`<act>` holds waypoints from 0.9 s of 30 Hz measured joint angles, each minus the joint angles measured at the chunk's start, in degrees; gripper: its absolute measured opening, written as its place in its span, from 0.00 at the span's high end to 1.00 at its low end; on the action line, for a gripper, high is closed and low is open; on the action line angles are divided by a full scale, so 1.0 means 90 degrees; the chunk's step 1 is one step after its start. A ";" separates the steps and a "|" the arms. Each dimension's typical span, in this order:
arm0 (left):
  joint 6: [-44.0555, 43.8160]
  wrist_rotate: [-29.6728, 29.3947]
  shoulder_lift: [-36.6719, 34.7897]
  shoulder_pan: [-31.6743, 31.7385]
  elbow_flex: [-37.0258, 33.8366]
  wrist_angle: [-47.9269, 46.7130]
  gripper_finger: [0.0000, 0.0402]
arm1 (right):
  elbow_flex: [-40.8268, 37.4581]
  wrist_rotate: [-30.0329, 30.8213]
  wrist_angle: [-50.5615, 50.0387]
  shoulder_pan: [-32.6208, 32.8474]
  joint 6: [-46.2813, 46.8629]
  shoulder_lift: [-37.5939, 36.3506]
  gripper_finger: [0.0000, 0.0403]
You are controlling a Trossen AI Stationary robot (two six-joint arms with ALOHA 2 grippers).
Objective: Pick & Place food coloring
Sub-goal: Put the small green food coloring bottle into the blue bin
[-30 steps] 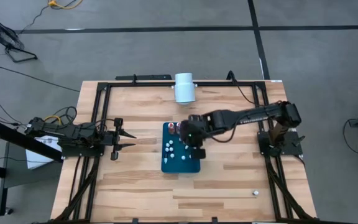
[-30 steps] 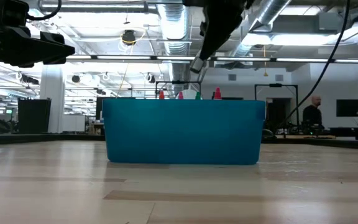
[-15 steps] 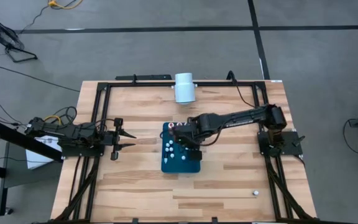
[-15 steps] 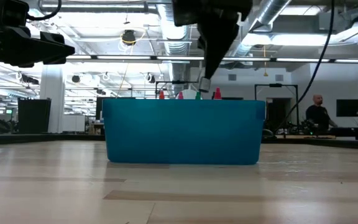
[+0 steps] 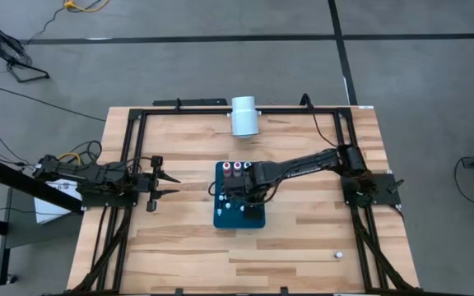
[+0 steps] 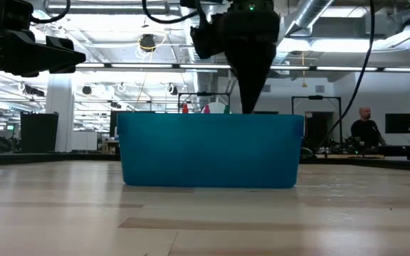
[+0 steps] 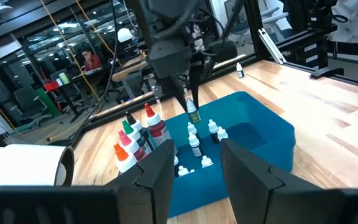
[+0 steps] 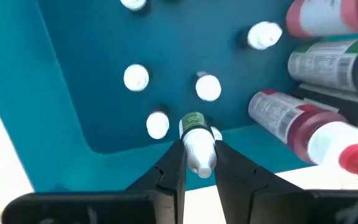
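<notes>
A teal bin [image 5: 239, 215] [image 6: 212, 151] stands mid-table. At its far end stand tall food coloring bottles [image 7: 137, 138] [image 8: 294, 118], some with red or green caps. Several small whitish ones [image 8: 136, 78] [image 7: 194, 147] stand on its floor. My right gripper [image 8: 199, 160] [image 5: 241, 189] points down into the bin, shut on one small bottle [image 8: 194, 138] with a green label. In the low view the bin wall hides that bottle. My left gripper [image 5: 168, 183] [image 7: 194, 177] waits open at the table's left, level, pointing toward the bin. My right gripper pinches the small bottle's white upper part [image 8: 201, 155] between its two fingertips, coming from above and pointing down. The bottle hangs upright below the fingers, green-labelled end [image 7: 193, 114] down, among the small bottles. Whether its base touches the bin floor I cannot tell.
A large white cylinder [image 5: 243, 116] lies at the table's far edge. One small white bottle [image 5: 338, 255] sits alone near the front right corner. Dark frame rails [image 5: 220, 109] run along the table's sides. A person [image 6: 365, 126] stands far off in the room.
My right gripper has come down and toward the table's left over the bin, rolling at the wrist and staying shut on the small bottle. The bottle was above the bin's rim in the low view and has now sunk behind the bin wall.
</notes>
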 joint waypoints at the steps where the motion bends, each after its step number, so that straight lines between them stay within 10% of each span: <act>1: 0.0005 0.0000 0.0000 0.0000 0.0000 0.0002 0.69 | -0.0002 0.0000 0.0047 0.0002 0.0026 -0.0009 0.85; 27: 0.0000 0.0000 0.0000 -0.0001 0.0000 0.0001 0.69 | -0.0962 0.0022 0.0893 -0.0022 0.0019 -0.0024 0.85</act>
